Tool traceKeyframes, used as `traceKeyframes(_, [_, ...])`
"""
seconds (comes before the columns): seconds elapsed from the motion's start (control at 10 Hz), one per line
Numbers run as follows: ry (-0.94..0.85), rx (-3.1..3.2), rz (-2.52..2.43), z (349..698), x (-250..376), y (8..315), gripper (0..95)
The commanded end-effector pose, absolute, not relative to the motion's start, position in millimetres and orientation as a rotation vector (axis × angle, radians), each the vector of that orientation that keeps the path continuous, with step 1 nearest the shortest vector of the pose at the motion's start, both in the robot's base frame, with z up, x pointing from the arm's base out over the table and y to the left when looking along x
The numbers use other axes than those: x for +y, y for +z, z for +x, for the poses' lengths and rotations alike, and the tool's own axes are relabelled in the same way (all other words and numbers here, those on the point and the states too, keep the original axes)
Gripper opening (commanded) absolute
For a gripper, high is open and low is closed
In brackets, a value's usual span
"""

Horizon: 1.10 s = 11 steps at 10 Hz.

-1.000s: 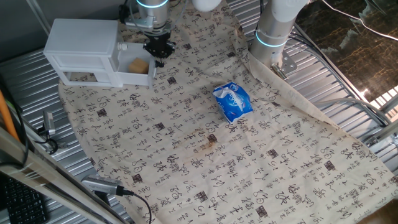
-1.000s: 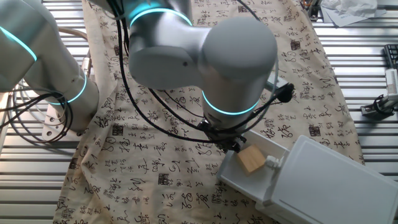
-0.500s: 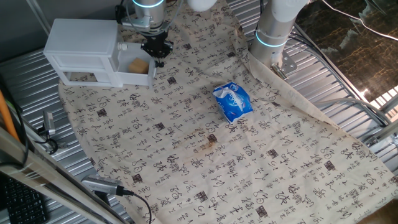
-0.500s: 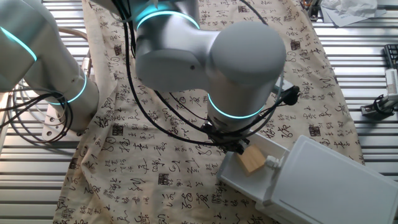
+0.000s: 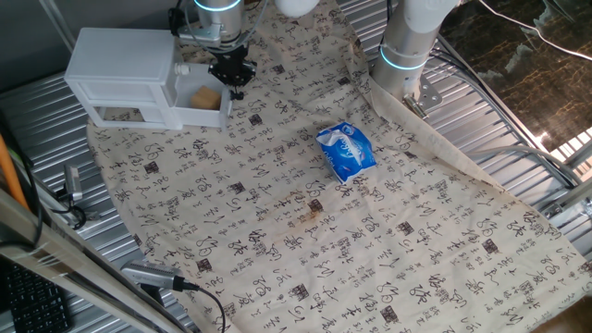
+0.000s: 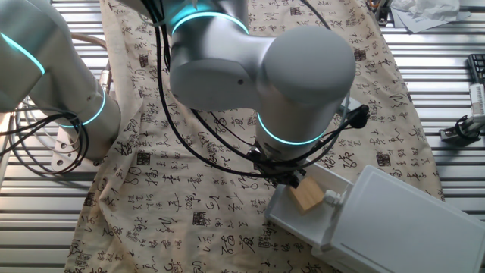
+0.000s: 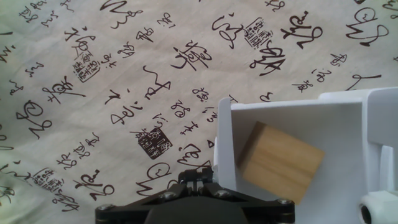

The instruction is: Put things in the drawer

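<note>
With the wooden block (image 7: 280, 161) lying tilted inside the pulled-out drawer (image 5: 215, 117), the placing part of the job looks done and what remains is a judgement: the drawer is open and probably wants pushing shut. The white cabinet (image 5: 120, 65) sits at the far left corner of the printed cloth (image 5: 305, 240), and its drawer juts out toward the middle of the surface. The gripper (image 5: 232, 74) hangs just beyond the drawer's front wall, over the cloth rather than over the block; in the hand view its black fingertips sit pressed together and carry nothing. A blue packet (image 5: 346, 151) lies well apart, near the centre of the cloth, untouched. If closing is next, the fingers need to come down in front of the front wall, across the drawer from the knob, and push squarely toward the cabinet; an off-centre push could skew the drawer or slide the whole cabinet toward the far edge.
</note>
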State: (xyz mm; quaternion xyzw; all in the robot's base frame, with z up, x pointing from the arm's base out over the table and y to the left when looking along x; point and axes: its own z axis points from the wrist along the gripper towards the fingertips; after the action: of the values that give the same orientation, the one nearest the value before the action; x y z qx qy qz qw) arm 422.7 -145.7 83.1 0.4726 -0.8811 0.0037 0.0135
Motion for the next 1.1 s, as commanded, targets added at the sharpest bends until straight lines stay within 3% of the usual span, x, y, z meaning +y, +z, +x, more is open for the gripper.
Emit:
traceKeyframes(0.1, [0.01, -2.746, 1.47, 423.1, -146.2, 83.4, 0.0])
traceKeyframes(1.1, [0.005, -2.753, 1.463, 423.0, -147.4, 83.9, 0.0])
